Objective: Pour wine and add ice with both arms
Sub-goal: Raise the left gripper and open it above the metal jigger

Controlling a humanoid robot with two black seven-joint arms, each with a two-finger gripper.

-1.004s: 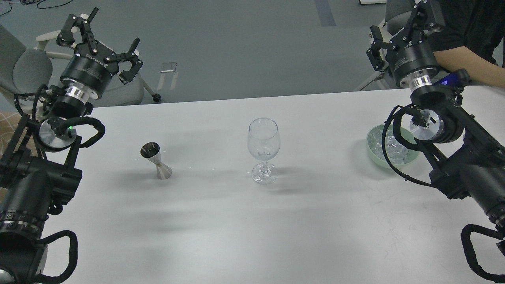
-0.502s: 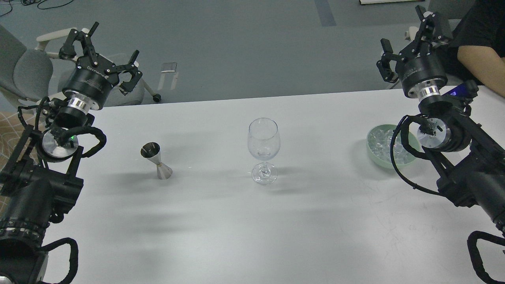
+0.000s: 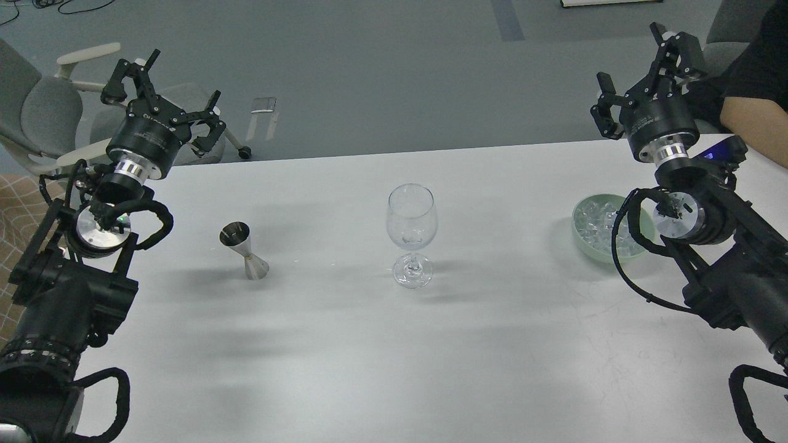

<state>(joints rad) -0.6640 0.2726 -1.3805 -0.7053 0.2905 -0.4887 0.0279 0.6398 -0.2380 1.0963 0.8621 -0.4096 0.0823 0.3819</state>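
Your table (image 3: 381, 369) is set but nothing looks started: no pour, no ice moved, as far as I can judge.

Both arms sit raised at the far corners, well apart from everything. Your left gripper (image 3: 166, 92) hangs over the table's far left edge, fingers spread, holding nothing. Your right gripper (image 3: 640, 67) is up at the far right, fingers apart too, empty.

The wine glass (image 3: 412, 234) stands upright mid-table, looks empty. The green bowl (image 3: 582, 231) sits right, just beside your right forearm, and the ice (image 3: 600, 221) is heaped inside it. The metal measuring cup (image 3: 243, 250) stands upright left of the glass.

Next you likely bring the left gripper down onto the measuring cup's narrow waist, keeping it level; the right then drops to the bowl.
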